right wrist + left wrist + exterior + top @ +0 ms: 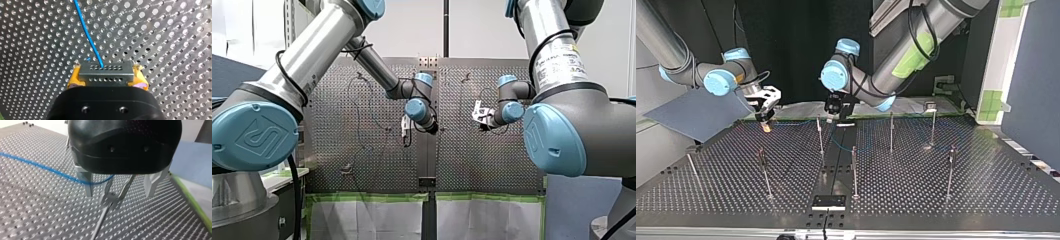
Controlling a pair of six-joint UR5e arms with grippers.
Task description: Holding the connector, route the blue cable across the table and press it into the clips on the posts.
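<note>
Closest to the lens is the black body of my right claw. Just ahead of it the yellow pads are closed on the two short ends of the grey connector, gripping it firmly. Its long axis lies across the claw, from pad to pad. The blue cable leaves its far face and runs away ahead of me over the perforated table, curving only slightly. My left claw stands wide open and holds nothing. Its metal fingers straddle the forked clip atop a thin post, and the cable crosses beside one finger, about level with the fork; whether it is seated I cannot tell. I judge the step in hand to be pressing the cable into this clip. To do it well, I should hold the connector steady with light tension, centre the cable over the fork, and push straight down along the post so it does not bend.
</note>
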